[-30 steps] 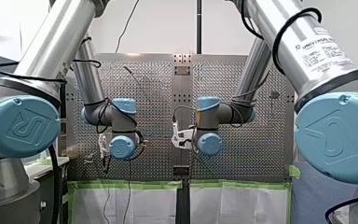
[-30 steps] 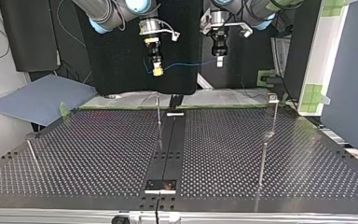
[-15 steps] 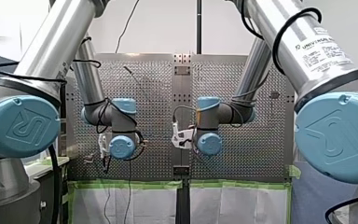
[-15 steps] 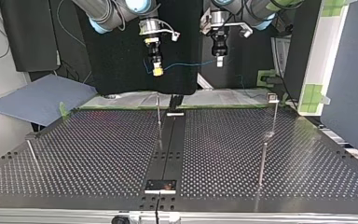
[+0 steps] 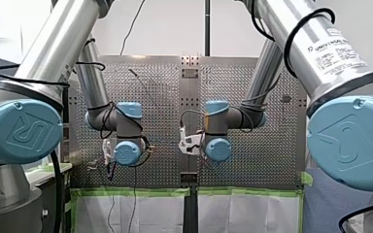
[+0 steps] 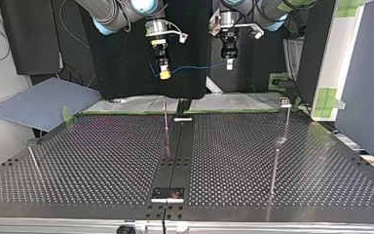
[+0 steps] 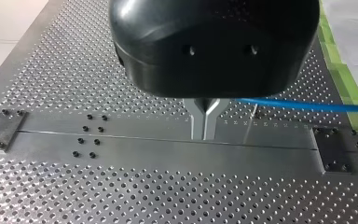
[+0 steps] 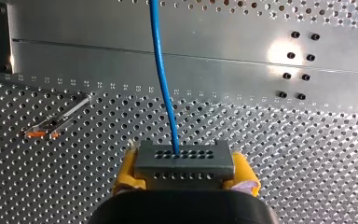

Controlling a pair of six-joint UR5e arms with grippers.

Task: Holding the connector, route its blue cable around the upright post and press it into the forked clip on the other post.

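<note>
Our R gripper [image 8: 185, 179], yellow pads [image 8: 127, 170] clamped on the grey multi-hole rectangular connector [image 8: 185, 161]; thin blue cable [image 8: 161, 79] runs sideways to our L gripper [image 7: 205, 127], metal fingers [image 7: 198, 122] closed on it, both above perforated metal table [image 6: 102, 156].

Bright, even light fills every view, with one white glare spot on the table [image 8: 279, 52] and faint shadows.

Table [image 8: 307, 163] looks shiny metal, cable [image 8: 160, 70] smooth, connector [image 8: 184, 161] matt.
</note>
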